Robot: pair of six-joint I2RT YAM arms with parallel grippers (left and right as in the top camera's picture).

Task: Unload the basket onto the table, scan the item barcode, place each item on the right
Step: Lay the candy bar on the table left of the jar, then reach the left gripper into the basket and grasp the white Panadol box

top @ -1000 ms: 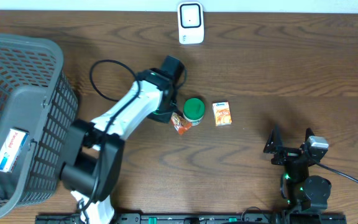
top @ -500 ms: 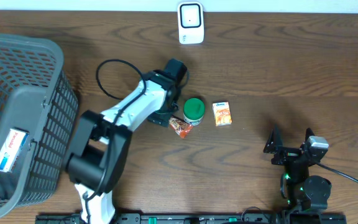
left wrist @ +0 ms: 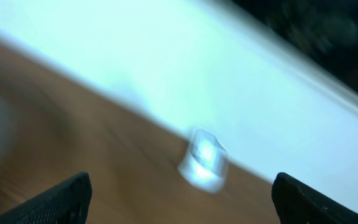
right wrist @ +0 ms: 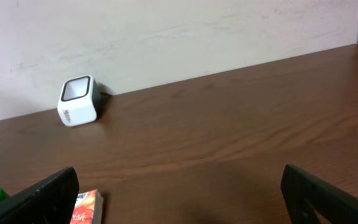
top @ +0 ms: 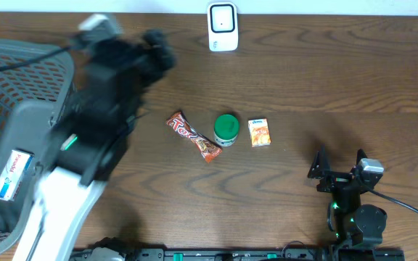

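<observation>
While the right gripper [right wrist: 178, 196], parked at the near right edge, stands spread and empty, the candy bar [top: 193, 135] lies flat mid-table, just left of the green-lidded jar [top: 226, 128], with nothing holding it. Farther off, the left gripper [left wrist: 180, 200] is likewise spread wide and empty, blurred above the far left near the basket [top: 6, 87], and the scanner [top: 223, 27] sits at the far edge. The bar is probably light, soft and slick-wrapped: pinch gently across its narrow middle.

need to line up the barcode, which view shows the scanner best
Right wrist: the scanner is sharp there, with its top window and side both visible. Overhead is also clear but shows it only from straight above. Left wrist shows it only as a motion-blurred pale shape.
</observation>
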